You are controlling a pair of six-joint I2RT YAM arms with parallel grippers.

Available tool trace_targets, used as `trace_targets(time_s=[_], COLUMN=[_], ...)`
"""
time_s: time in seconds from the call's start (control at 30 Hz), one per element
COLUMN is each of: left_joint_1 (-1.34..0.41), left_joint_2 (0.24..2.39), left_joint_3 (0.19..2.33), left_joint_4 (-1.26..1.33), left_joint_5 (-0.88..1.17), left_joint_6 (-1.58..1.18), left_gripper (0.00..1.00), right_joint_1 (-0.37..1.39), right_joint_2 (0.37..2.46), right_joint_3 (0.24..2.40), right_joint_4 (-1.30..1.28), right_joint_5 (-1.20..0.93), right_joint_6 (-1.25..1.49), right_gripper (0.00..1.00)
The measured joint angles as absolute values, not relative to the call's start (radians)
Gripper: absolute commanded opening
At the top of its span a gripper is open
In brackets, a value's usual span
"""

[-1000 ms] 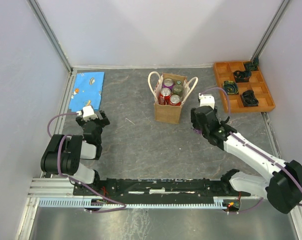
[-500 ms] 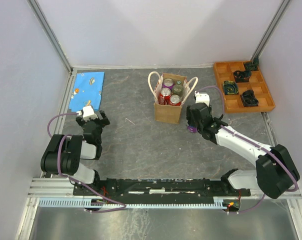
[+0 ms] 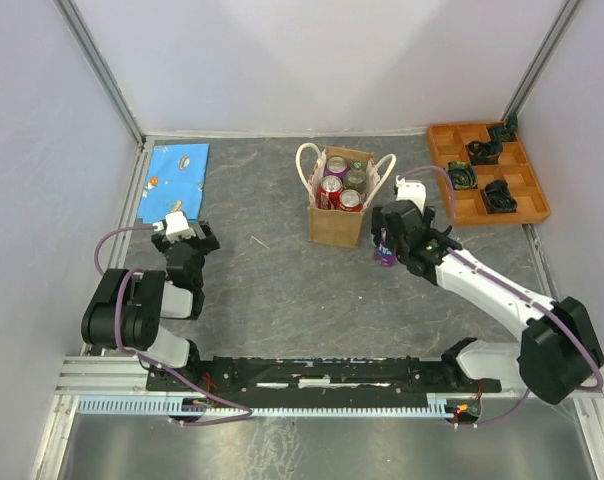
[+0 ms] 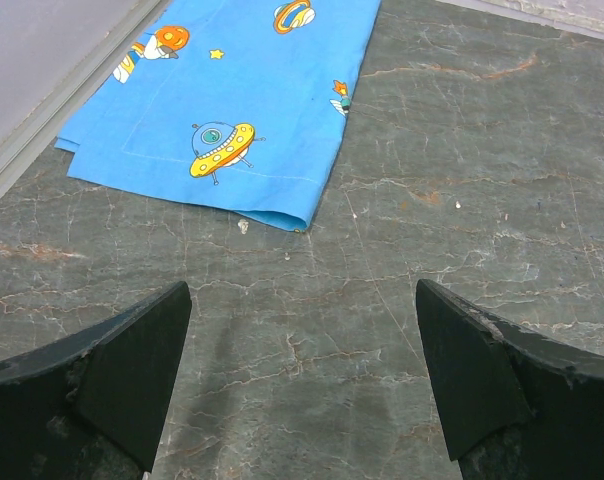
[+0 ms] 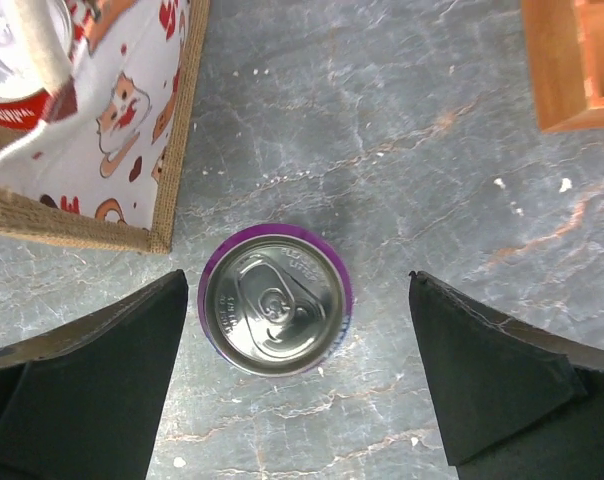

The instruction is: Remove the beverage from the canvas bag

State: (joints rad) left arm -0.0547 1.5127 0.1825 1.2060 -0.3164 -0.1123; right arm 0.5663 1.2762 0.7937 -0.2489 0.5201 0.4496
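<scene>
A purple can (image 5: 275,300) stands just beside the canvas bag (image 3: 334,228), inside the spread right gripper (image 5: 294,290), with more clearance on the side away from the bag. Bare table (image 3: 272,290) separates the bag from the blue cloth (image 3: 175,170). An orange tray (image 3: 452,135) fills the back-right corner.

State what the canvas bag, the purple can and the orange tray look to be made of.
Canvas bag: coarse woven fabric, jute or burlap-like, matte. The tan rim shows a rough weave, and the lining looks like printed cloth. Purple can: metal, likely aluminium, with a shiny silver lid, a pull tab and a glossy purple coat. Orange tray: smooth, matte and evenly orange. It could be wood or plastic; I cannot tell.
</scene>
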Motion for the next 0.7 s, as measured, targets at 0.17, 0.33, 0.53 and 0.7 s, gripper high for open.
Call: trace_targets(time_s=[0.17, 0.33, 0.53, 0.7], left_joint_1=[-0.055, -0.055, -0.055, -0.055], left_joint_2=[1.513, 1.512, 1.513, 1.513], left_joint_3=[0.183, 0.183, 0.183, 0.183], left_joint_4=[1.206, 1.206, 1.206, 1.206], left_joint_5=[-0.316, -0.317, -0.317, -0.317], left_joint_6=[-0.112, -0.112, -0.112, -0.112], left_gripper=[0.99, 0.99, 0.99, 0.99], right_joint_1=[0.566, 0.569, 0.585, 0.587], right_joint_2=[1.188, 1.112, 1.176, 1.392], right_joint_3=[0.858, 1.012, 1.271, 1.486], right_joint_4=[-0.317, -0.355, -0.373, -0.426], right_joint_5=[0.551, 0.546, 0.499, 0.435], right_joint_6=[0.432, 0.363, 0.296, 0.258], right_gripper=[0.92, 0.61, 0.5, 0.3])
